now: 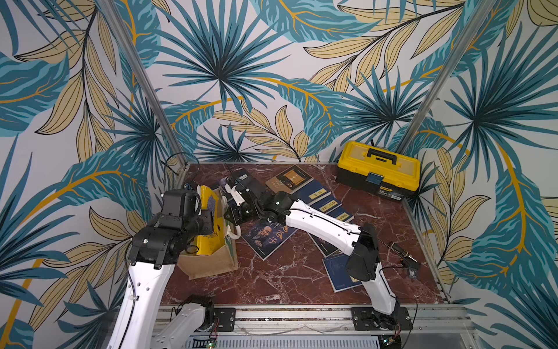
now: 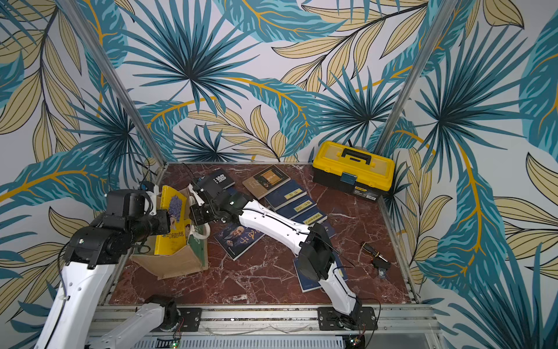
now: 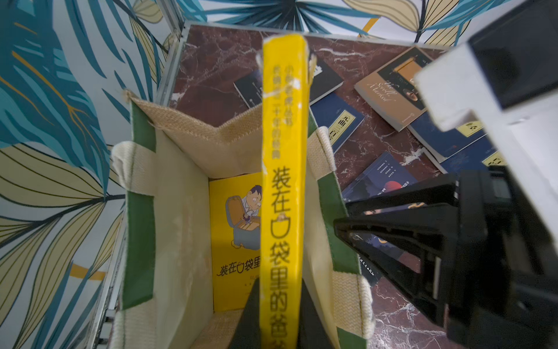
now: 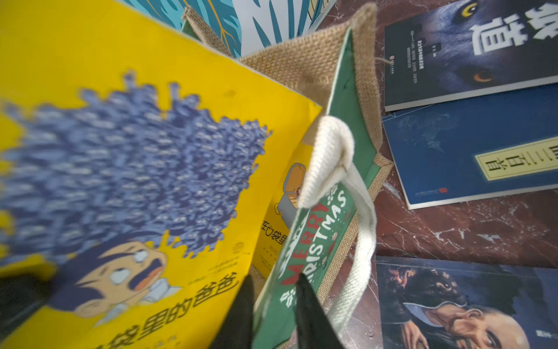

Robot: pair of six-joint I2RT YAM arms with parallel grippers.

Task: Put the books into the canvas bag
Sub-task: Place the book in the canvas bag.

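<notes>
The canvas bag stands open at the table's left. My left gripper is shut on a yellow book, holding it upright, spine up, in the bag's mouth. Another yellow book lies flat on the bag's bottom. My right gripper is closing on the bag's green printed side wall, one finger inside and one outside, next to a white handle. More books lie flat on the table: a tan-brown one, navy ones and a portrait cover.
A yellow-and-black toolbox sits at the back right corner. A small black tool lies near the right edge. A blue book lies partly under my right arm. Leaf-patterned walls close in the left, back and right.
</notes>
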